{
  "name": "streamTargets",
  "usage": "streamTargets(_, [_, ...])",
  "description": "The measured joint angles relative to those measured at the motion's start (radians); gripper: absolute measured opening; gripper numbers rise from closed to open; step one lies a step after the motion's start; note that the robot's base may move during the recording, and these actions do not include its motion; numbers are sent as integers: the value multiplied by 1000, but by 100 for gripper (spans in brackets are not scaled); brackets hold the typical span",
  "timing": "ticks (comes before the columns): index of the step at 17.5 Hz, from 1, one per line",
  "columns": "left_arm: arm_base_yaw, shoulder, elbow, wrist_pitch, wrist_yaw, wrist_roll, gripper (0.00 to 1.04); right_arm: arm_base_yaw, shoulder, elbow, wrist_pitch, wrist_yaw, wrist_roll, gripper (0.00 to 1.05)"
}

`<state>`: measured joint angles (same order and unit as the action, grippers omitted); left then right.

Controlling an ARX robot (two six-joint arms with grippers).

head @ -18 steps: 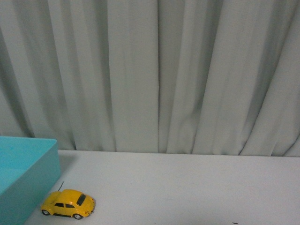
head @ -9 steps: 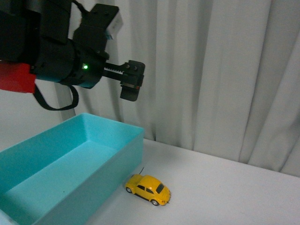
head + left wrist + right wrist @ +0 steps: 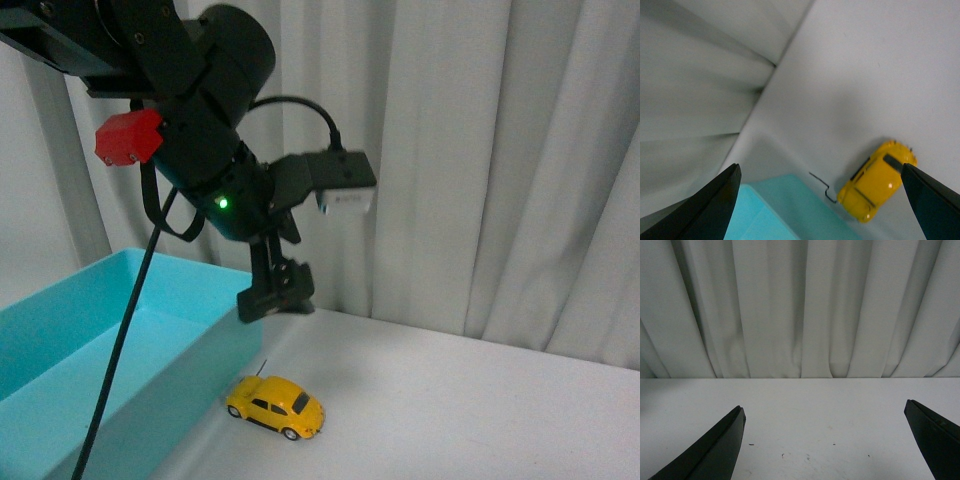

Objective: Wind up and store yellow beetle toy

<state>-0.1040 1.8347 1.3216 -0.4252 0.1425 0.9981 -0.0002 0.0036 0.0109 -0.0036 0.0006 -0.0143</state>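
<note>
Heads up, your left fingers (image 3: 715, 200) are spread wide, hanging above the yellow beetle toy (image 3: 275, 407), which sits on the desk (image 3: 450, 400) with one end just beside the teal box (image 3: 120, 330), long axis slanting off its wall; right fingers (image 3: 720, 445), also wide, can't see it.

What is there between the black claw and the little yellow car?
Nothing but air. In the front view the claw hangs above the car, apart from it. The left wrist view sees the car unblocked, with the claw open.
</note>
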Motion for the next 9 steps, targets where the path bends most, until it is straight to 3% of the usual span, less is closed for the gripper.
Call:
streamTargets(4, [-44,64,7,-153,-105,256,98,0,0,0,0,0,0,98])
streamTargets(9, [-49,113,-13,-136,-164,371,98,0,0,0,0,0,0,98])
